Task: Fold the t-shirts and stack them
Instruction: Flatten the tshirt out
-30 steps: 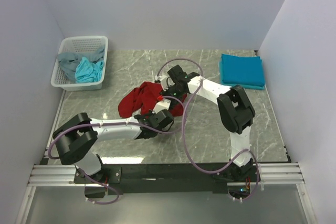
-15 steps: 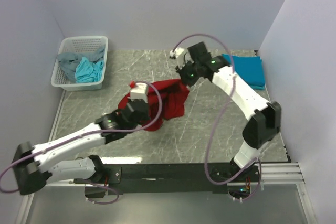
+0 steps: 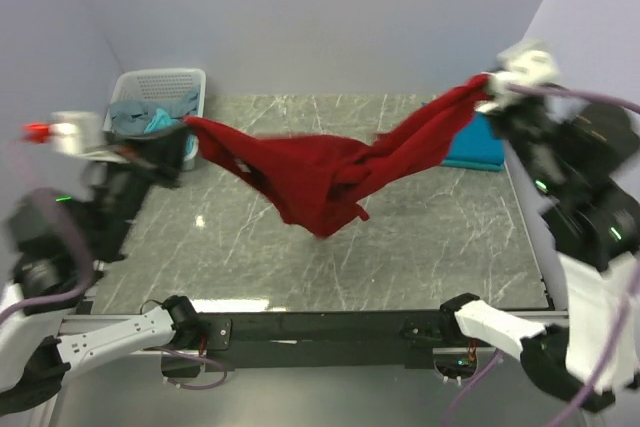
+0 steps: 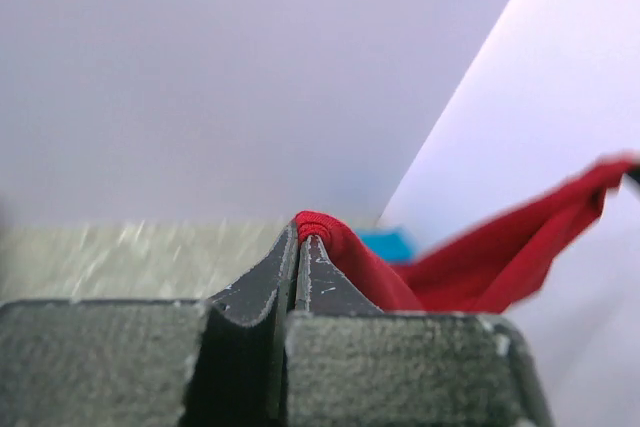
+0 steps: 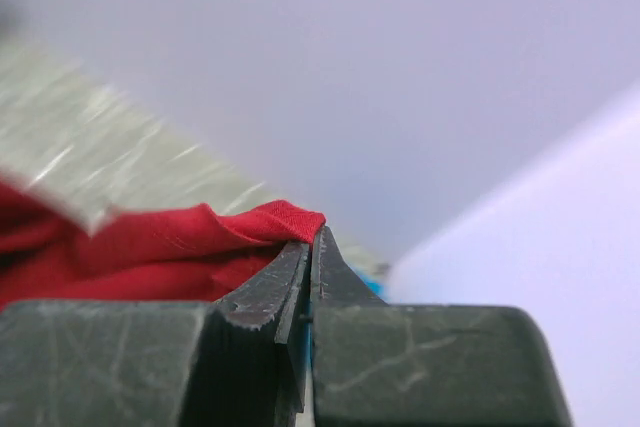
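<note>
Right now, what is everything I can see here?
Red t-shirt: one, dark red, stretched between the two arms.
Folded t-shirt: one, teal-blue, table's far right.
Basket: one, white mesh, table's far left.
Grey t-shirt: one, grey, crumpled in basket.
Turquoise t-shirt: one, light turquoise, in basket.
Table: one, grey marbled, underneath.
Left fingers: one pair, black, shut on red t-shirt's edge.
Right fingers: one pair, black, shut on its other end.

White mesh basket [image 3: 165, 80] far-L corner of marbled grey table [image 3: 420, 247]; prob. plastic
</note>
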`<state>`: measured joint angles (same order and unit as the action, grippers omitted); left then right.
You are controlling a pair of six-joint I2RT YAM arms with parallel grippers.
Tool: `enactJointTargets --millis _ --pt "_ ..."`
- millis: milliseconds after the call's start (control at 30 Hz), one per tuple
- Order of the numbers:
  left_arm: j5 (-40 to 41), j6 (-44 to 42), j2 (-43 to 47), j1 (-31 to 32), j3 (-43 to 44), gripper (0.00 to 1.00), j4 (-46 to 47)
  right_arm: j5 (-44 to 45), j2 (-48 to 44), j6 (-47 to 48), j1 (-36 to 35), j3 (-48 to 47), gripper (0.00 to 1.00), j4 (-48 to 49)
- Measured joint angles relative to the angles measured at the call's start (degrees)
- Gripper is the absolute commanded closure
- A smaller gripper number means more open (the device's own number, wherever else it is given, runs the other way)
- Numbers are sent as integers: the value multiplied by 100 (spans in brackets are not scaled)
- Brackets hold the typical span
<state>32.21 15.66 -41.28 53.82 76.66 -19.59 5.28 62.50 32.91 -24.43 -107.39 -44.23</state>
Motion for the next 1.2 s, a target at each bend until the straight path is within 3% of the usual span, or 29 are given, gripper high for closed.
enactJointTargets --millis 233,500,700,767,833,1067,1100,1133,1167,1200 --pt "-273 -186 304 0 1158 99 22 -26 -1119 -129 916 -275 100 245" --pt "168 -485 166 0 444 99 116 52 -1132 -348 1095 262 100 439" --pt "804 -876 -885 -151 192 99 573 116 -262 -501 1193 992 100 741" --pt "675 -828 -1309 -494 219 99 619 92 107 -586 1281 1163 100 846" --pt "103 -542 -1720 -1237 221 99 564 66 328 -658 1386 1408 100 909" --pt "-1744 608 -2505 -3152 -590 99 750 -140 232 -758 1567 2918 100 1482" --pt "-2059 769 -2656 -3357 -776 98 872 -168 240 -758 1569 3161 87 1580" --pt "-2369 938 -2920 -3587 -946 76 957 -186 286 -793 1572 3436 74 1738" --pt "-2651 1038 -3224 -3814 -1014 64 1005 -186 415 -800 1574 3668 64 1845" --pt "-2979 1161 -3674 -4044 -1005 56 1069 -184 560 -815 1578 3790 46 1873"
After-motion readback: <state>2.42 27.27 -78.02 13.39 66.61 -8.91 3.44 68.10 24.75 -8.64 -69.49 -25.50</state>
